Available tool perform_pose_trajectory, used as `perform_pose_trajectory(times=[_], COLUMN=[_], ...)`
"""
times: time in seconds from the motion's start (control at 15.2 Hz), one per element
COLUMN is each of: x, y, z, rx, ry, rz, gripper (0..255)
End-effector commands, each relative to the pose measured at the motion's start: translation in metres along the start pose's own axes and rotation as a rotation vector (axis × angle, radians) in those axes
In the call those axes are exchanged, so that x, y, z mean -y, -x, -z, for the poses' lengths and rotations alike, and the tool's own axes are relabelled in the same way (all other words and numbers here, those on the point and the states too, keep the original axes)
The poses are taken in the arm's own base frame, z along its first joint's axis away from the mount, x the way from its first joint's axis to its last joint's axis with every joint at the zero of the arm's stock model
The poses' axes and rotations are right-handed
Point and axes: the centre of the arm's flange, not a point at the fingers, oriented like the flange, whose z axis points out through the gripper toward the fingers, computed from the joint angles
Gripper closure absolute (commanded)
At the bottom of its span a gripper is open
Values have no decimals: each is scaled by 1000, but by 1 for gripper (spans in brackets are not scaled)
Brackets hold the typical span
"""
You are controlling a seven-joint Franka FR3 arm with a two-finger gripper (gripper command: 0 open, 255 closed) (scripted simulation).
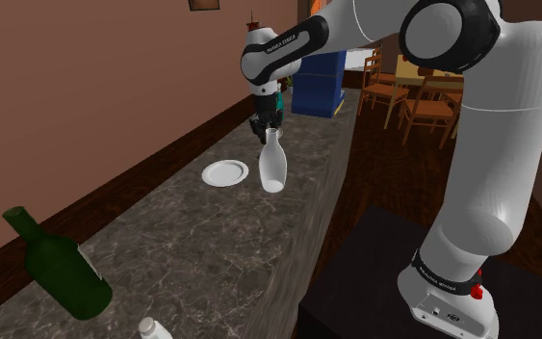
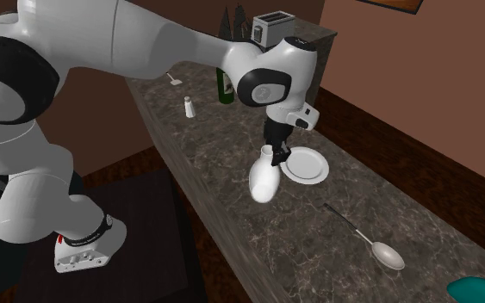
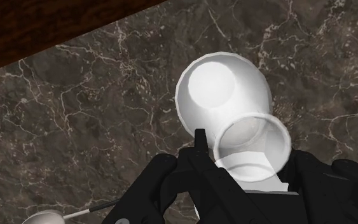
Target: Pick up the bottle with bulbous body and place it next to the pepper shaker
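A white bottle with a bulbous body (image 1: 272, 166) (image 2: 265, 179) (image 3: 219, 95) is near the counter's front edge, beside the plate. My black gripper (image 1: 267, 130) (image 2: 275, 153) (image 3: 247, 156) comes down from above and is shut on the bottle's narrow neck, just under the open mouth. I cannot tell whether the bottle's base still touches the dark marble counter (image 1: 192, 241) (image 2: 232, 146). The small white pepper shaker (image 2: 189, 107) (image 1: 153, 329) stands further along the counter, close to a dark green bottle (image 1: 57, 274) (image 2: 224, 86).
A white plate (image 1: 225, 172) (image 2: 305, 164) lies just behind the held bottle. A metal spoon (image 2: 369, 243) (image 3: 44, 219) lies beyond it, with a teal object (image 2: 481, 289) at the far end. A toaster (image 2: 272, 27), a blue box (image 1: 319, 82) and wooden chairs (image 1: 423, 101) stand around.
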Motion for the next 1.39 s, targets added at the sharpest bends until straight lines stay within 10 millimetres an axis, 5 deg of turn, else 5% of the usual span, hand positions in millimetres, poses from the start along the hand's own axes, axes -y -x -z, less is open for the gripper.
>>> perform_pose_trajectory(times=[0.0,0.2,1.32], x=[0,0,0], y=[0,0,6], z=[0,0,89], rx=[1,0,0], ry=[0,0,0], rz=[0,0,0], gripper=[255,255,255])
